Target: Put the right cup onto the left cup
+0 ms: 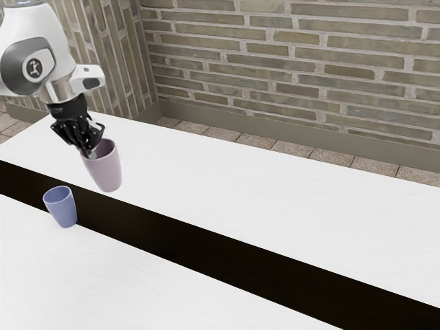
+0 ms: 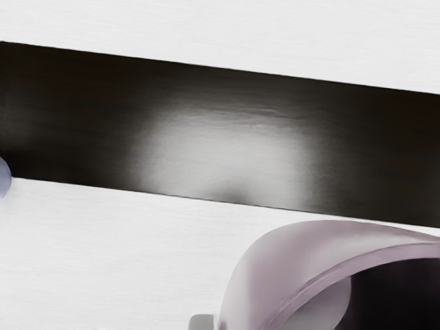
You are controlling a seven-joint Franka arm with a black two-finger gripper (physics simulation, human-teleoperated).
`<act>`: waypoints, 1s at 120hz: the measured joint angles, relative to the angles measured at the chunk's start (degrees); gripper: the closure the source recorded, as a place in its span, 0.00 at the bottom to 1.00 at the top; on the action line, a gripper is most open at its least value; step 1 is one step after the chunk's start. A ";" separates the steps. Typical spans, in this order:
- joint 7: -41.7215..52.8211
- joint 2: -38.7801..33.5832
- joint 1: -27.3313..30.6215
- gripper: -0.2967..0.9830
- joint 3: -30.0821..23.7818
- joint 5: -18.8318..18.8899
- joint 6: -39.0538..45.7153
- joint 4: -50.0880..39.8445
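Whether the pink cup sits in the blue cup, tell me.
No, the pink cup is apart from the blue cup, with tabletop showing between them.

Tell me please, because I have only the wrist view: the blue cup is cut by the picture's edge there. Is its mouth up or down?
Observer: Up. In the exterior view, the blue cup has its open mouth on top.
Operator: Thank you. And where is the tool, compared with the pink cup?
Observer: The tool is at the rim of the pink cup, on the side toward the exterior view's left.
Operator: Understood. Which cup looks taller from your side?
Observer: The pink cup looks taller in the exterior view, but I cannot tell their true sizes from this.
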 joint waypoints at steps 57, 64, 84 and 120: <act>8.79 4.64 8.69 0.84 8.08 0.98 -0.31 4.27; 9.98 5.57 8.82 0.84 9.20 1.01 0.35 4.74; 13.34 8.78 11.43 0.84 9.77 0.79 3.12 6.54; 18.26 18.21 13.52 0.84 9.70 0.39 6.75 10.28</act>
